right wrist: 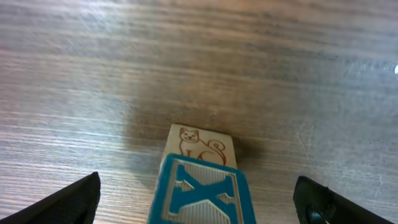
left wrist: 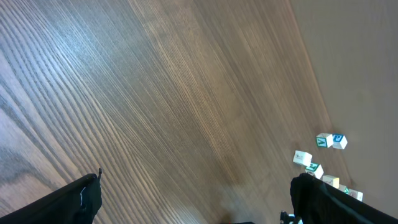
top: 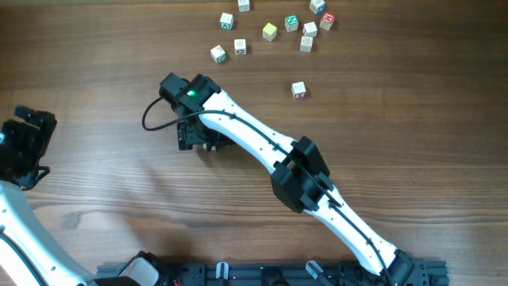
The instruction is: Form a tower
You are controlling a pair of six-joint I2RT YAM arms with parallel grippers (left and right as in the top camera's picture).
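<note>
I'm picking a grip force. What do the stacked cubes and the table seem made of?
The tower: pale wood by the look, matte, with bare tan edges around a printed red cat and a raised blue X, likely painted. The table: wood or wood-look laminate, brown with long grain lines and a soft sheen; I cannot tell which.

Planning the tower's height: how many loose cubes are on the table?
11: ten cubes scattered near the far edge, one cube alone mid-table; the right arm may hide more.
</note>
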